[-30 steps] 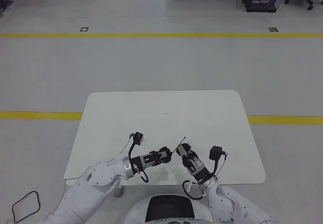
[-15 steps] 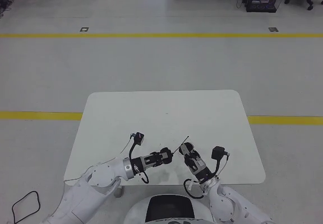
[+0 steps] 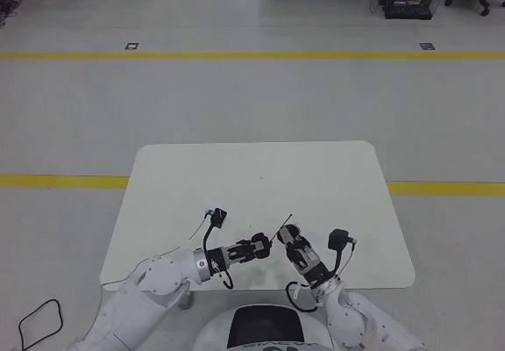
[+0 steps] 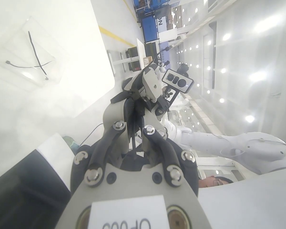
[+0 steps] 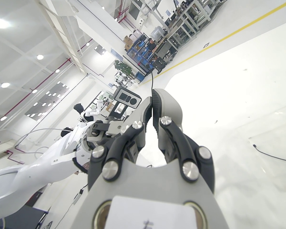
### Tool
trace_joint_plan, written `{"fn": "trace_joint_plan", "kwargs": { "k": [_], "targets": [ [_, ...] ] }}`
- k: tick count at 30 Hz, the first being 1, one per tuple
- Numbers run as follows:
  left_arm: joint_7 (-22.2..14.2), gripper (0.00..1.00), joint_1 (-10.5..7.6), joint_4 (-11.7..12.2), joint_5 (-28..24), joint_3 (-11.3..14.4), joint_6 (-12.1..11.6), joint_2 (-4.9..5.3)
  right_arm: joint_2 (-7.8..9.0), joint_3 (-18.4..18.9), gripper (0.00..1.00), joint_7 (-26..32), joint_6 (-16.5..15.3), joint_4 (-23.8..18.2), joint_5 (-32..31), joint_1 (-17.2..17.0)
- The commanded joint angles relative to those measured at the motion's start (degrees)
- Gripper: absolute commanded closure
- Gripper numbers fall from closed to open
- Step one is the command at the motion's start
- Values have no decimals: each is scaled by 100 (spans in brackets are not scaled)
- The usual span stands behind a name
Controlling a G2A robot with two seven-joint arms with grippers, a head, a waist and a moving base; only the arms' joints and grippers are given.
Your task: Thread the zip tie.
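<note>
Over the table's (image 3: 235, 167) near edge, right gripper (image 5: 152, 97) pinches the zip tie (image 5: 152, 80); left gripper (image 3: 260, 245) I can't judge; align slowly.

A white table (image 3: 261, 175) with rounded corners. A clear tray (image 4: 16, 39) lies on it, holding two crossed black ties (image 4: 34, 48).
</note>
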Motion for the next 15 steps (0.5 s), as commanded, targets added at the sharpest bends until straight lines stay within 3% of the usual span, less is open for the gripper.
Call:
{"fn": "trace_joint_plan", "kwargs": {
  "k": [1, 15],
  "targets": [
    [6, 100, 6, 5, -24, 0, 0, -3, -2, -1, 100, 3, 0, -27, -25, -8],
    [26, 100, 4, 116, -295, -83, 0, -25, 78, -22, 100, -246, 0, -335, 40, -113]
  ]
}}
